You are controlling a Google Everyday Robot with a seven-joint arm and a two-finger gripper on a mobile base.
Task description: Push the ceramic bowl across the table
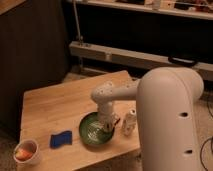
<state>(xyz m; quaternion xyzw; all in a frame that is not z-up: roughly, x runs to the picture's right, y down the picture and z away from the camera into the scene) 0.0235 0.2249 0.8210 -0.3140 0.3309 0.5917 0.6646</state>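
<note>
The green ceramic bowl [95,131] sits on the light wooden table [55,107], near its front right edge. My white arm reaches in from the right. My gripper [110,123] hangs down at the bowl's right rim, over its inner right side and touching or nearly touching it. The bowl's far right rim is partly hidden behind the gripper.
A blue sponge [61,139] lies left of the bowl. A small white bowl with orange contents [26,152] stands at the front left corner. A small white bottle [129,122] stands right of the bowl, near the table's right edge. Dark shelving runs behind.
</note>
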